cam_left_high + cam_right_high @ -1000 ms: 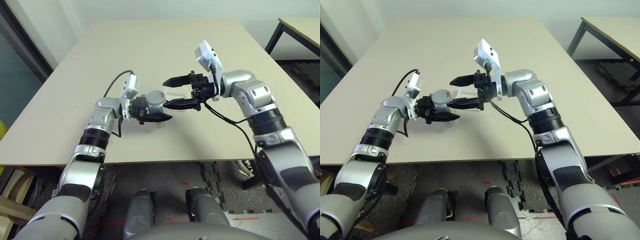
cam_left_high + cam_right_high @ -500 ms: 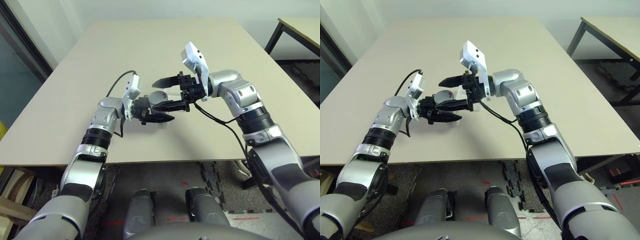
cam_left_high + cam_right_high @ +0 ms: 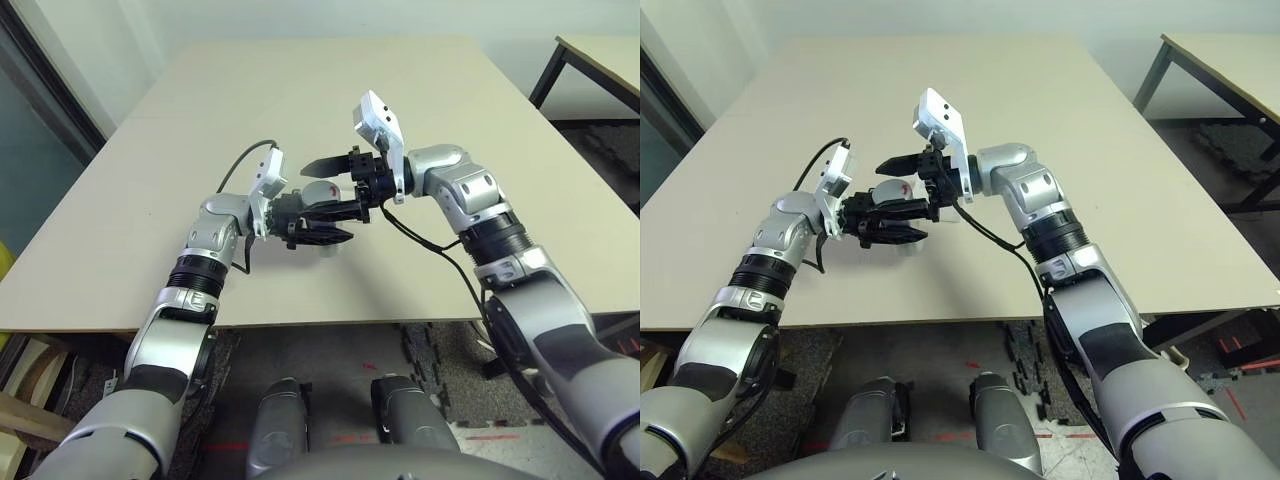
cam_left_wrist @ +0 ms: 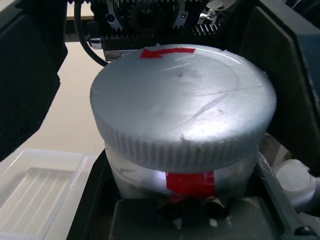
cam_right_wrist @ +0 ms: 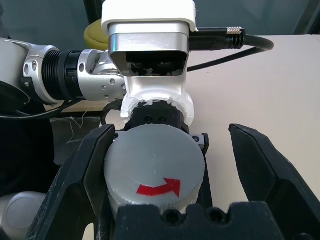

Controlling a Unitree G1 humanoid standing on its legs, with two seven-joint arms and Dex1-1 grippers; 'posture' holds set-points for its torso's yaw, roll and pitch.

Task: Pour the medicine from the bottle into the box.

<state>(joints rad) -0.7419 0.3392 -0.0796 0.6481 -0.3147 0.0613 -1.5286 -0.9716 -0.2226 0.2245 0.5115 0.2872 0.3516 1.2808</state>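
My left gripper [image 3: 333, 226] is shut on the silver-grey bottle [image 3: 317, 192], holding it upright above the table with the round grey cap [image 4: 185, 105] facing up. A red arrow marks the cap [image 5: 152, 170], and a red label band sits under it. The right gripper [image 3: 308, 190] is open with one finger either side of the cap; one finger [image 5: 95, 160] lies against the rim, the other [image 5: 260, 170] stands apart. The clear whitish box [image 4: 40, 185] lies on the table to the right of the bottle, a little farther back.
The bottle's lower end shows under the left gripper. A second table [image 3: 600, 50] with dark legs stands at the far right. The tabletop beyond the arms is bare.
The right arm has swung left toward the bottle, bringing its open fingers from beside the cap to either side of it. The left gripper keeps its hold and has barely moved.
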